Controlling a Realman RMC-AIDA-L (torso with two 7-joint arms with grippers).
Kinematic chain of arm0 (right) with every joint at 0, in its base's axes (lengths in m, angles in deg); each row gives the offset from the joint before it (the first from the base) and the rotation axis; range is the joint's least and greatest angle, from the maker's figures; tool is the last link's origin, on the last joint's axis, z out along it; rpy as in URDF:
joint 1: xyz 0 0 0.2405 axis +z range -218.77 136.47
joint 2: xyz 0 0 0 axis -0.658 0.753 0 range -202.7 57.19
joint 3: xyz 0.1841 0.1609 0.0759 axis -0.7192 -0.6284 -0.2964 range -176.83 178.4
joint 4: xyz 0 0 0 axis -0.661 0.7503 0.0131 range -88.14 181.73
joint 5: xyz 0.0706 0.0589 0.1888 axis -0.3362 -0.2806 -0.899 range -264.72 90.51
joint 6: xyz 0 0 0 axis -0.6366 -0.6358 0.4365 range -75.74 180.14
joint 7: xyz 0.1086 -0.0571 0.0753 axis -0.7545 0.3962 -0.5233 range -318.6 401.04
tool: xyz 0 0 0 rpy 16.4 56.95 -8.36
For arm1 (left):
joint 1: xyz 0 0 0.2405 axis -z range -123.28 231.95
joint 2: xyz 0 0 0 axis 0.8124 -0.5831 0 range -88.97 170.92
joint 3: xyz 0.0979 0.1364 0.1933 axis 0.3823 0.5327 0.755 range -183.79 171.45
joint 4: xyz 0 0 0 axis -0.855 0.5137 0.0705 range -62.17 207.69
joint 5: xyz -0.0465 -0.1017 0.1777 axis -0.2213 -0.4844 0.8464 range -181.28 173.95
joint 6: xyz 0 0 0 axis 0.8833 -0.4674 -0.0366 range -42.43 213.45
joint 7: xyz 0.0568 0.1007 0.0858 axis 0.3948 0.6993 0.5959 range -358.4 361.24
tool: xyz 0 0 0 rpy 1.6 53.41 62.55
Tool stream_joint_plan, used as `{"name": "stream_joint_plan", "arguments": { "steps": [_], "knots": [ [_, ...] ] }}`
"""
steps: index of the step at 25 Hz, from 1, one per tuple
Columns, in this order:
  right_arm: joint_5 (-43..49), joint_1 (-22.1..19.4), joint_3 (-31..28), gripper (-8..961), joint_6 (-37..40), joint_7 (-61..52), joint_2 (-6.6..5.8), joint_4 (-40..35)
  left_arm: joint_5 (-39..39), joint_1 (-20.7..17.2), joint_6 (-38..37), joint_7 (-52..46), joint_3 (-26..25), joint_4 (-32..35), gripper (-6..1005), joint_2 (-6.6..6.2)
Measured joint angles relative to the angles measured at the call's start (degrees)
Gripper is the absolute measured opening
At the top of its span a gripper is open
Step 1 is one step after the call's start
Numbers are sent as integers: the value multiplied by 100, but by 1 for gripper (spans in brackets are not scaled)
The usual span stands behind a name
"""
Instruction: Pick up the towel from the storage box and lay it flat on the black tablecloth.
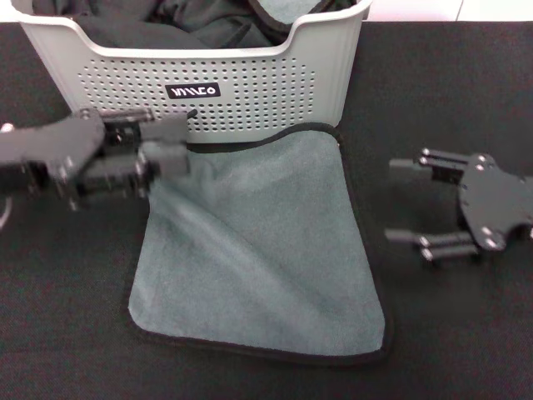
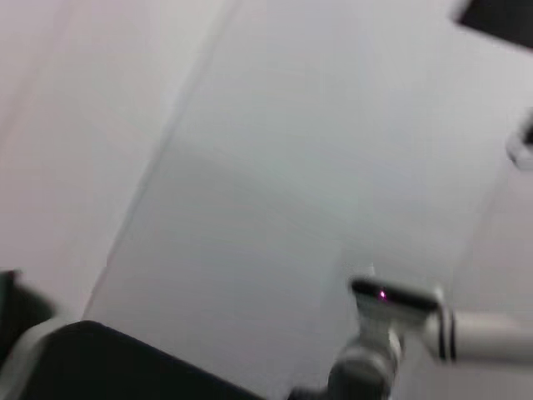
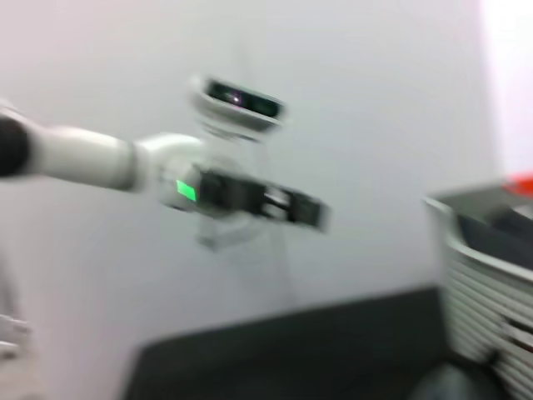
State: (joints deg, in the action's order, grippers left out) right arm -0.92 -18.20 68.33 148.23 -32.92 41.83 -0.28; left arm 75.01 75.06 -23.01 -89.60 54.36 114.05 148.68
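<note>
Towel (image 1: 262, 246) lies spread on the black tablecloth (image 1: 67, 333), grey-teal side up, far edge touching the storage box (image 1: 200, 79); left gripper (image 1: 166, 146) sits at its far left corner, fingers part open, blurred; right gripper (image 1: 408, 200) hovers beside it, fingers spread, empty.

The towel (image 1: 266, 250) lies spread, grey-teal side up, on the black tablecloth (image 1: 441, 100), its top edge against the storage box (image 1: 333, 75). The left gripper (image 1: 171, 146) sits over its upper left corner. The right gripper (image 1: 404, 200) hangs beside it with fingers apart, clear of the cloth.
</note>
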Motion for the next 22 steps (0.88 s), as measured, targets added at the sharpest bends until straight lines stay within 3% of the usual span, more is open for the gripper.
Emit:
{"name": "stream_joint_plan", "arguments": {
  "steps": [4,8,22],
  "knots": [
    [-114,-128,-455,887,1076,-38,67,-175,379,-169,-90,966,-6,692,601,207],
    [-409,-128,-598,887,1513,-150,93,-71,477,-127,-236,1133,-14,754,601,240],
    [-482,336,505,886,556,-26,164,176,346,-246,-420,1352,-53,726,601,248]
  ]
}}
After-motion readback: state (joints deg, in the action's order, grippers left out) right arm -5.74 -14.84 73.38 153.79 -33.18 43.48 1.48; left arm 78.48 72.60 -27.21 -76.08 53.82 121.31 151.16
